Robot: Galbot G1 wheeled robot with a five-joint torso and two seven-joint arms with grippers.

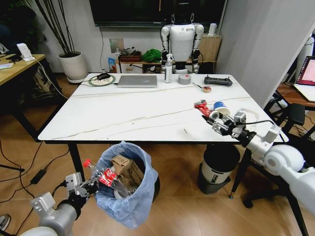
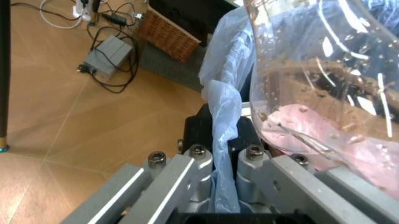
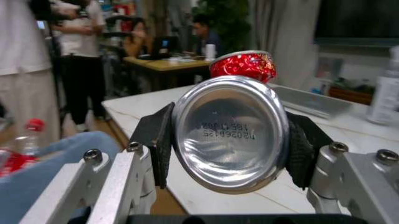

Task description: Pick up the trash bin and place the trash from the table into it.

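While the table point(image 1: 147, 110) spreads its white, dark-veined top across the middle of the head view, the right arm reaches in from 4 o'clock, elbow low and forearm angled up toward the table's near right corner. The right gripper point(image 1: 215, 119) hangs just above that corner, its 2 black pads clamped on the sides of a red can point(image 3: 231, 139); in the right wrist view the can's concave base with stamped code faces the camera, and a crushed red can point(image 3: 244, 65) sits just behind it on the tabletop.

At 7 o'clock the left arm rises from the lower edge, bent, with the left gripper point(image 1: 86, 189) at the near rim of the trash bin point(image 1: 129, 184). The left wrist view shows its fingers point(image 2: 195, 173) closed together on a fold of the light-blue bag. The bin stands below the table's front edge, tilted slightly toward the left arm.

Inside the bin lie torn brown cardboard point(image 1: 126, 167) and a clear plastic bottle point(image 1: 101, 176) with a red cap and red label, its neck pointing to 10 o'clock over the rim.
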